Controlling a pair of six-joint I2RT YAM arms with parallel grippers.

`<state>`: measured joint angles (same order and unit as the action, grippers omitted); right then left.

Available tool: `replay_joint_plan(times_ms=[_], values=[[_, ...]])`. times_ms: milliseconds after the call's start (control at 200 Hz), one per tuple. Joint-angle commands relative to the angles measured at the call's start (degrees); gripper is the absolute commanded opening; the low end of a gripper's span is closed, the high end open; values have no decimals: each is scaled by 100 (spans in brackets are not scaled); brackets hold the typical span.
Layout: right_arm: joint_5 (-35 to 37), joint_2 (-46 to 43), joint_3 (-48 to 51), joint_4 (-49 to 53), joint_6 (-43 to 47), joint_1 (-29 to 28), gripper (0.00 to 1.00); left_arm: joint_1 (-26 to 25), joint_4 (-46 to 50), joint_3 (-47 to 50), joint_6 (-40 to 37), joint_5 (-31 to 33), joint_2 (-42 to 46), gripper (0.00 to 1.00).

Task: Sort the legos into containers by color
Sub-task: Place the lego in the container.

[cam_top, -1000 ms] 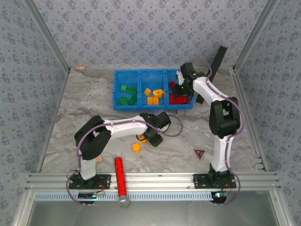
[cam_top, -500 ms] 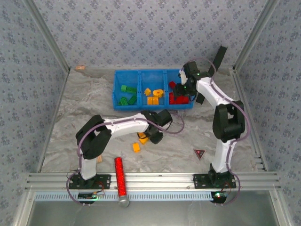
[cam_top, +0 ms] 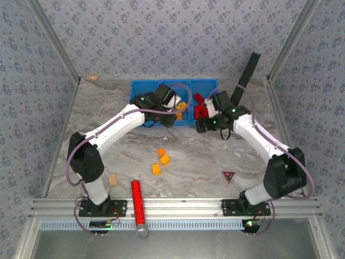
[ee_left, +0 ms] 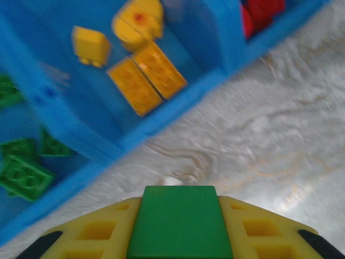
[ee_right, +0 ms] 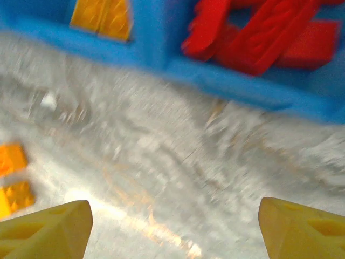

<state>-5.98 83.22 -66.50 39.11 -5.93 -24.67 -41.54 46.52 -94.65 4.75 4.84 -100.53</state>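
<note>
The left gripper (cam_top: 168, 110) hung over the front wall of the blue bin (cam_top: 139, 122), about where the left and middle compartments met. It was closed on a green lego (ee_left: 179, 221), which sat squarely between the two yellow fingers in the left wrist view. Below it, more green legos (ee_left: 21, 174) lay in the bin's left compartment and yellow legos (ee_left: 146, 76) in the middle one.

The right gripper (cam_top: 200, 125) hung well above the bench (cam_top: 253, 167), just in front of the bin's right compartment. Its fingers were spread wide with nothing between them. Red legos (ee_right: 259, 38) were heaped in that right compartment.

Three orange legos (cam_top: 160, 160) lay loose on the bench, well in front of the bin and roughly in line with its middle compartment. Two of them were close together and the third sat a little nearer the arm bases. Farther from the bin, at the near edge of the bench, lay a red glittery cylinder (cam_top: 136, 199), with a small wooden block (cam_top: 112, 179) beside the left arm's base.
</note>
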Motion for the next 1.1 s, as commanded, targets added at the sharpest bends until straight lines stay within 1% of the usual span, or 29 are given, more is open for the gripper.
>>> replay_joint_plan(times_ms=[0,110,255,320,380,485,630,800,890,995,1094], values=[[207,-404,310,130,136,-504,83,231,83,-450,-189,486,-231,14],[237,-609,521,34,9,-1220,84,492,56,-827,-148,592,-526,14],[916,-552,417,286,-165,-2326,85,914,221,-1342,74,700,-920,14],[1091,-439,392,369,-276,-2676,85,1147,245,-1501,281,566,-1063,14],[1068,-332,440,266,-373,-2886,86,1365,244,-1600,492,328,-1189,15],[1024,-97,533,-35,-487,-3114,86,1640,193,-1679,685,24,-1464,15],[1349,327,437,-97,-497,-3382,86,1746,301,-2050,574,209,-1874,15],[1413,748,159,-189,-531,-3584,86,1950,324,-2096,761,-45,-2349,15],[1397,915,43,-237,-540,-3661,86,1974,272,-2046,824,-124,-2525,15],[1645,1079,-63,-202,-532,-3831,86,1974,203,-1948,867,-140,-2636,15],[1671,1232,-99,-229,-515,-3870,86,1981,120,-1826,903,-164,-2697,15]])
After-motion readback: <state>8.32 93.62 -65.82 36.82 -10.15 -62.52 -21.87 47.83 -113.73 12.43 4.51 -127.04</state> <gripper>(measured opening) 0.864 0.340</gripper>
